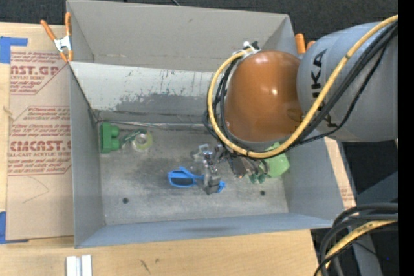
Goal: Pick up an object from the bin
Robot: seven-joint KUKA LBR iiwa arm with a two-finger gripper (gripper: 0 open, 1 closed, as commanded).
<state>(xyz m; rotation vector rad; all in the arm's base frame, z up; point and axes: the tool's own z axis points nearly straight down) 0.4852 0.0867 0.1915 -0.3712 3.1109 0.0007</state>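
Note:
My gripper [209, 174] hangs low over the bin floor, right of the middle, under the orange dome of the wrist. A small blue plastic thing [181, 178] lies flat on the floor just left of it, and a blue bit [220, 187] shows at the gripper's lower right. Whether the gripper touches the blue thing I cannot tell. A green block [278, 166] lies right of the gripper, partly hidden by the arm.
At the left of the bin floor stands a green piece [108, 138] with a pale, clear round thing [141, 141] beside it. The arm and its cables cover the bin's right side.

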